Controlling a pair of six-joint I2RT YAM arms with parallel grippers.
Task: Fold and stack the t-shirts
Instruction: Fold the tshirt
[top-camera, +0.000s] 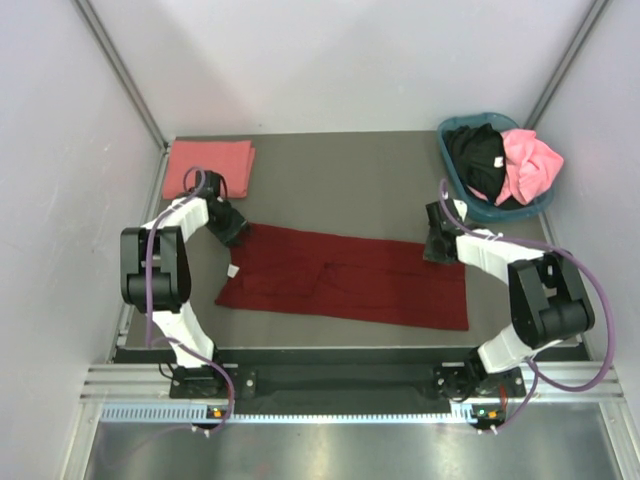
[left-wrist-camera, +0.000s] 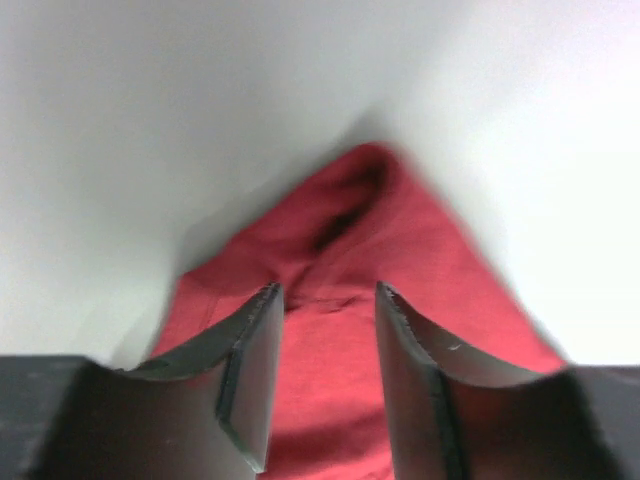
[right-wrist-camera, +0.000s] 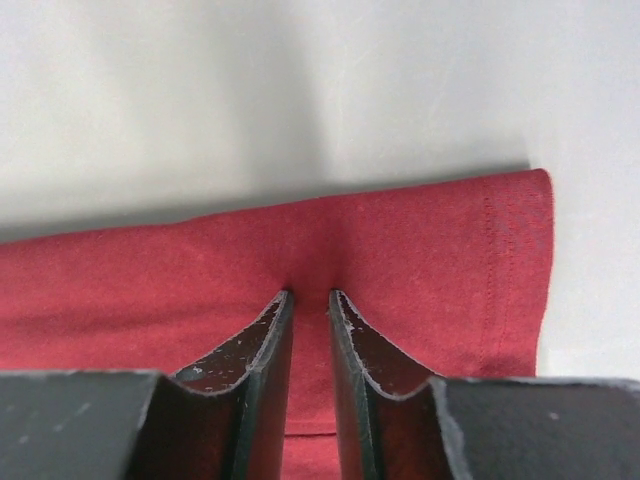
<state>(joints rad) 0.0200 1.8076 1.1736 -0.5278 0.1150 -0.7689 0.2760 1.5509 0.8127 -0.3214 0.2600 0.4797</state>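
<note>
**Reaching for the maroon shirt along its far edge**

Starting at the far left corner of the table (top-camera: 340, 165), we see the salmon-pink t-shirt (top-camera: 208, 168) lying folded in a flat rectangle. Just in front of it the left gripper (left-wrist-camera: 328, 292) reaches down to the far left corner of the dark maroon t-shirt (top-camera: 345, 280). In the left wrist view its fingers stand partly apart with a clear gap. Red cloth shows through that gap and rises into a blurred peak beyond the tips. We read this claw as loosened and not clamped on the cloth.

The dark maroon t-shirt lies spread flat across the middle of the table, a long band running from one arm to the other. A small white label (top-camera: 232, 270) shows at its left edge.

At the shirt's far right corner the right gripper (right-wrist-camera: 310, 296) comes down on the far edge. Its fingers are drawn narrow, and the cloth lies smooth at the tips, so we take it as not yet pinching the shirt there. The stitched hem runs down just to the right of the fingers.

In the far right corner sits the teal-blue basket (top-camera: 452, 180). It holds the black t-shirt (top-camera: 475, 158) on its left and the bright pink t-shirt (top-camera: 530, 165) on its right, both crumpled, the pink one spilling over the rim.
</note>
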